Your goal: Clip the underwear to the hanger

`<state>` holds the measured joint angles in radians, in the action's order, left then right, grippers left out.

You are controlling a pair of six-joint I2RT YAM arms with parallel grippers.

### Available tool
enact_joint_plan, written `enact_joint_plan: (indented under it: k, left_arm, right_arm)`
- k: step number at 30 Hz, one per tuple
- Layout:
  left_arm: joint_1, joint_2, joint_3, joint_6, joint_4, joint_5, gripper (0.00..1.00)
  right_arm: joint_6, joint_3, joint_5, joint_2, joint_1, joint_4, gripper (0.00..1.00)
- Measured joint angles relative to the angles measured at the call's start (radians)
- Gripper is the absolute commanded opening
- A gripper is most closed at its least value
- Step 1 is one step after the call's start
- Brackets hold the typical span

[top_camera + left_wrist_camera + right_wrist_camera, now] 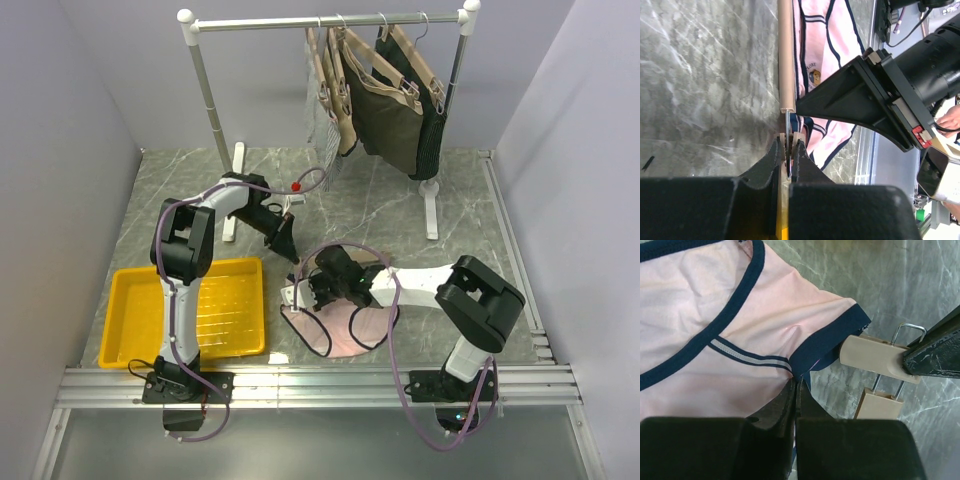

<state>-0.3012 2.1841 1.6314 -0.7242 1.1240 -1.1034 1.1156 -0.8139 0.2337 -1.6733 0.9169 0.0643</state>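
The step in hand is bringing the garment to the clip. The right gripper [797, 390] is closed narrow on the navy edge of the underwear [715, 340], which lies on the table [700, 75] with its corner just beside the clip [872, 356]. The left gripper [789, 150] pinches this clip at the end of the hanger [785, 55]. Next, I think, the clip mouth must open and the edge must slide inside before either gripper lets go

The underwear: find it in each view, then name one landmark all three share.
Top external: the underwear lies low centre, right of the yellow tray.
Left wrist: top centre, right of the hanger.
Right wrist: fills the upper left.
Shared landmark: the right gripper, pinching its navy edge.
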Motion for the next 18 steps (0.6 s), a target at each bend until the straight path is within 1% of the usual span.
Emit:
enact_joint_plan:
  k: [6, 11, 18]
  left_arm:
    - [-0.002, 0.000, 0.004, -0.053, 0.065, -0.010, 0.00]
    - [-0.006, 0.002, 0.023, -0.130, 0.153, -0.025, 0.00]
    - [-0.013, 0.006, 0.024, -0.174, 0.194, -0.029, 0.00]
  right_arm:
    - [0.026, 0.003, -0.008, 0.000, 0.002, 0.011, 0.00]
    - [0.035, 0.003, -0.008, 0.000, 0.002, 0.016, 0.00]
    - [0.048, 0.002, -0.004, 0.000, 0.002, 0.015, 0.00]
